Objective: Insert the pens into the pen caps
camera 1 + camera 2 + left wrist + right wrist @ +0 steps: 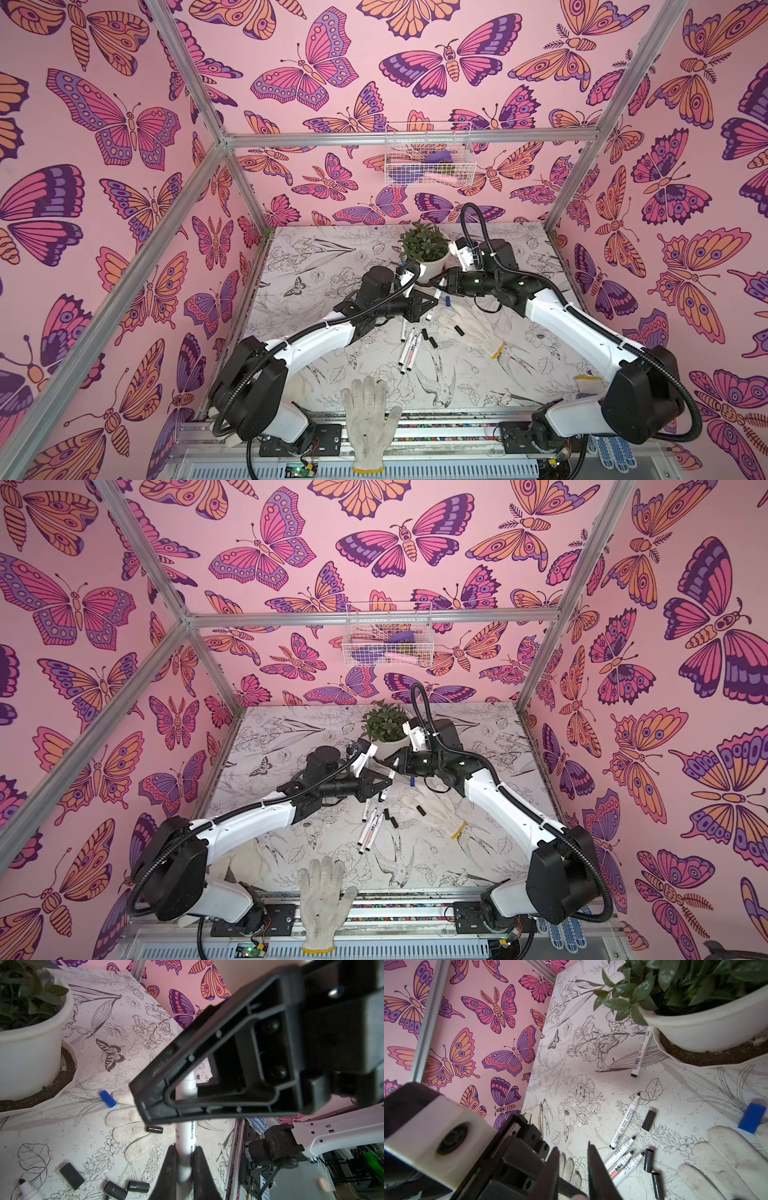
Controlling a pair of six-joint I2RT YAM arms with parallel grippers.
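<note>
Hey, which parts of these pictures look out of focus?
Left wrist view: the right gripper's black triangular finger, near the lens, is soft; the blue plastic cap is sharp. Right wrist view: the white camera housing blurs; the white marker pens are crisp.

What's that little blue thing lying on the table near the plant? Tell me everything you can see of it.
It is a blue cap: a short, smooth tube that looks like plastic, the only blue one among the black caps. It lies on its side on the flower-printed table, loose, with no pen in it. It sits between the white plant pot and a white knitted glove, close to one fingertip; whether they touch is unclear.
</note>
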